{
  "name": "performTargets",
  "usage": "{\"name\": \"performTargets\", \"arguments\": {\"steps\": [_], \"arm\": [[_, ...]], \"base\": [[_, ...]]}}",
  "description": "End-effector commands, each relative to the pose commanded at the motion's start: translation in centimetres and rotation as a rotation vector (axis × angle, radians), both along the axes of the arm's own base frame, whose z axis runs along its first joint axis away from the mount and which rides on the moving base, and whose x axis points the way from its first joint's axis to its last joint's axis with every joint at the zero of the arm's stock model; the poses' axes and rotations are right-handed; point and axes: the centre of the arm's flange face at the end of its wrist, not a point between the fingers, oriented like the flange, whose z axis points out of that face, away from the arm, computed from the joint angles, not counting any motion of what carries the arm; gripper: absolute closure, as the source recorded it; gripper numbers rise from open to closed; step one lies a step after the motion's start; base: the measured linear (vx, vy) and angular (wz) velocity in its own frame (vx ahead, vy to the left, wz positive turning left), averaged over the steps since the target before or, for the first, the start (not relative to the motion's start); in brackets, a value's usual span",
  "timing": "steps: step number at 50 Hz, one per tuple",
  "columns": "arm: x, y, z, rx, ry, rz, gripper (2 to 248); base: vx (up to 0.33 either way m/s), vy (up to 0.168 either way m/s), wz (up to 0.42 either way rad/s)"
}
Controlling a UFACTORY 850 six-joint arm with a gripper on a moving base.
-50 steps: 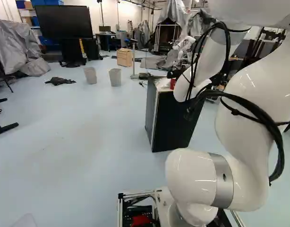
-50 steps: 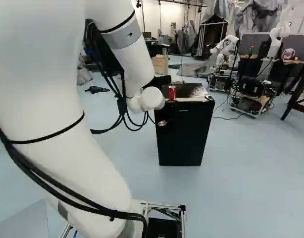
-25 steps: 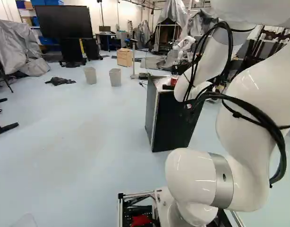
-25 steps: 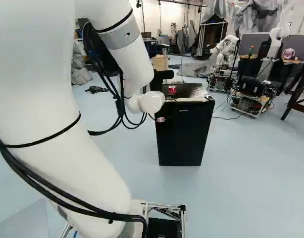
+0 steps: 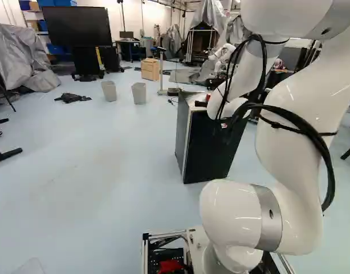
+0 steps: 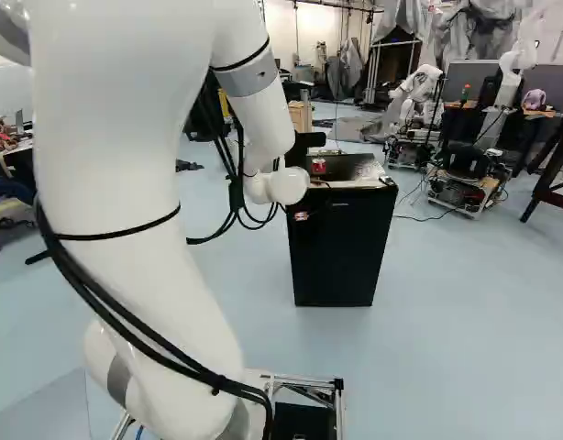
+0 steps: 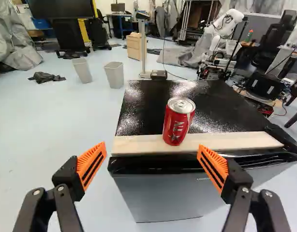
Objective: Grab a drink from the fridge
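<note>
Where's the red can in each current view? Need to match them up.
Left base: a red sliver of the can above and right of centre, over the fridge, mostly hidden by the arm.
Right base: can above and right of centre, on the fridge top, just right of the arm's end.
Wrist: can ahead of the open gripper, standing on the pale strip.
Shared landmark: the fridge.

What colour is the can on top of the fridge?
Red, with a silver lid; the wrist view shows it best.
</note>
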Motion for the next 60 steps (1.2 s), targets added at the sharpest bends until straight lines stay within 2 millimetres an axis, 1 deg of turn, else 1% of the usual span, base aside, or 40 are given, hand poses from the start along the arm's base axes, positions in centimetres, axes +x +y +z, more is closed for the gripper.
{"name": "performTargets", "arguments": {"steps": [7,18,31,43,51,52,56,57,60], "arm": [[1.5,-0.6,-0.6,0.009,-0.029,-0.005,3],[3.4,-2.2,-1.4,0.023,-0.083,-0.029,3],[5.7,-3.8,-2.9,0.029,-0.090,-0.045,3],[7.9,-4.2,-3.5,0.026,-0.100,-0.038,3],[8.4,-4.3,-3.6,0.025,-0.103,-0.036,3],[8.4,-4.3,-3.6,0.025,-0.103,-0.036,35],[8.4,-4.3,-3.6,0.025,-0.103,-0.036,35],[8.4,-4.3,-3.6,0.025,-0.103,-0.036,73],[8.5,-4.3,-3.6,0.025,-0.103,-0.035,73]], "base": [[0.000,0.000,0.000],[0.000,0.000,0.000],[0.000,0.000,0.000],[0.000,0.000,0.000],[0.000,0.000,0.000],[0.000,0.000,0.000],[0.000,0.000,0.000],[0.000,0.000,0.000],[0.000,0.000,0.000]]}}
